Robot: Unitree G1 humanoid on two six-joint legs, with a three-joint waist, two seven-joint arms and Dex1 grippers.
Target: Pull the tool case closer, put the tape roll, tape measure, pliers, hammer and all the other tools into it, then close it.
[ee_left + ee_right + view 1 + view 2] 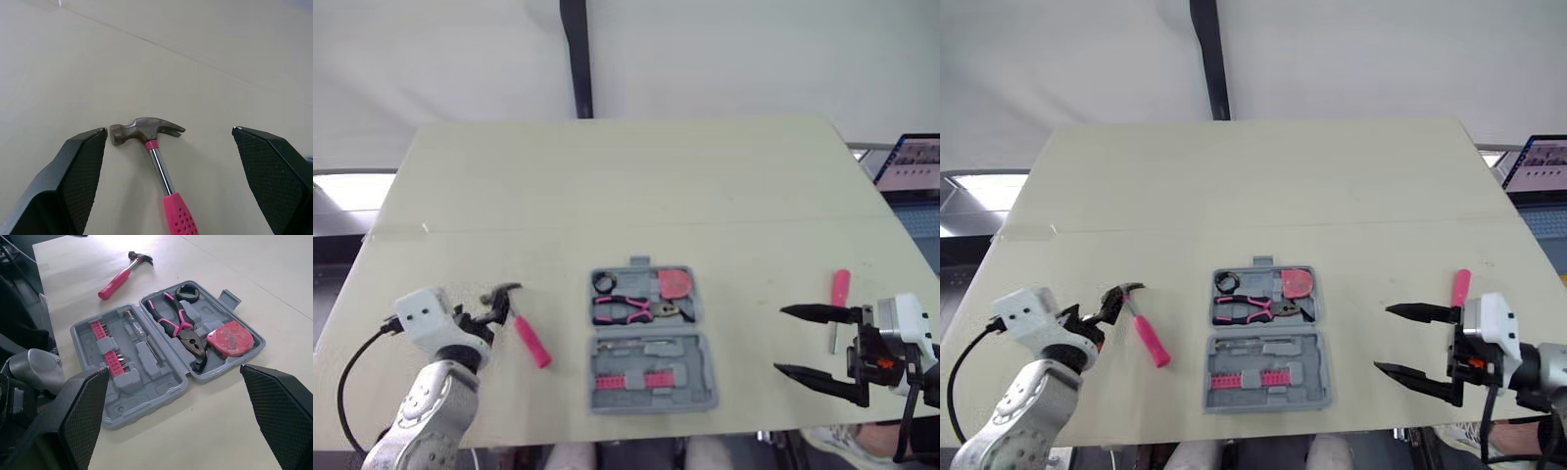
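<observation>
The grey tool case [651, 338] lies open and flat on the desk [607, 186], in the lower middle of the picture. Its far half holds the little black tape roll [605, 282], the pink and black pliers [626, 309] and the red tape measure [675, 282]. Its near half holds a row of pink bits [631, 380] and a thin metal driver [641, 346].

The hammer [524, 328] is not in the case. It lies on the bare desk in the lower left of the picture, just beside the case, with its pink handle pointing down toward the front edge. The left gripper [168, 129] is still well above the hammer's head. Its fingers [83, 166] are spread wide apart, not yet around the head, and they do not squeeze it.

The right gripper [780, 340] is in the lower right of the picture, well apart from the case. Its fingers [83, 411] are spread wide too and hold nothing. Just behind it lies a pink-handled screwdriver [840, 288] — the gripper hides part of it.

A laptop [915, 162] peeks in at the right edge.
</observation>
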